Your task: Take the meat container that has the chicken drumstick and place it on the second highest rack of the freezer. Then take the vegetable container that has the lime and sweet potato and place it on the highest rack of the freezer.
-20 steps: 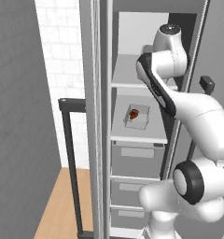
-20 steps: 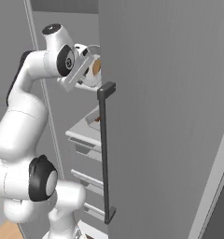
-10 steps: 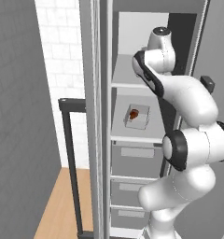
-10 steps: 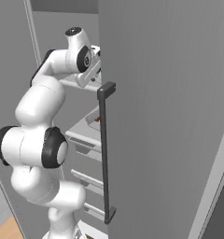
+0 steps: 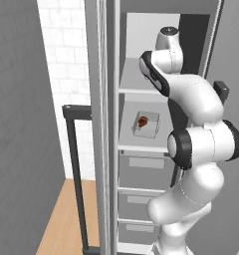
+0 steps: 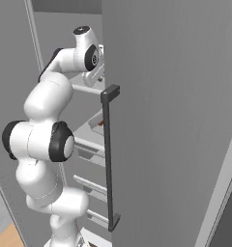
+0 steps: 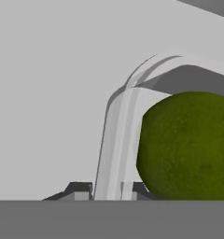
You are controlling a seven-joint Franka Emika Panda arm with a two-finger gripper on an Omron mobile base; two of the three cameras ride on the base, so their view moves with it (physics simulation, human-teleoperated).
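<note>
In the hand view my gripper [image 7: 107, 190] has its two dark tips close on either side of the pale wall of the vegetable container [image 7: 118, 116]. The green lime [image 7: 188, 144] lies inside it, right beside the tips. The sweet potato is out of view. My arm reaches up into the freezer [image 5: 141, 30] at the level of the highest rack [image 5: 134, 84], and the open door hides the hand from the right. On the shelf below stands the meat container [image 5: 147, 125] with the chicken drumstick [image 5: 143, 121] in it.
The freezer door [image 6: 176, 120] with its long dark bar handle [image 6: 108, 159] stands open close to my arm's right. Grey drawers [image 5: 141, 164] fill the space under the shelves. A second dark handle [image 5: 74, 164] stands at the left, before a white tiled wall.
The arm has folded more upright and pushed the hand deeper over the top shelf. The vegetable container, earlier seen in front of the door edge, is now hidden behind it.
</note>
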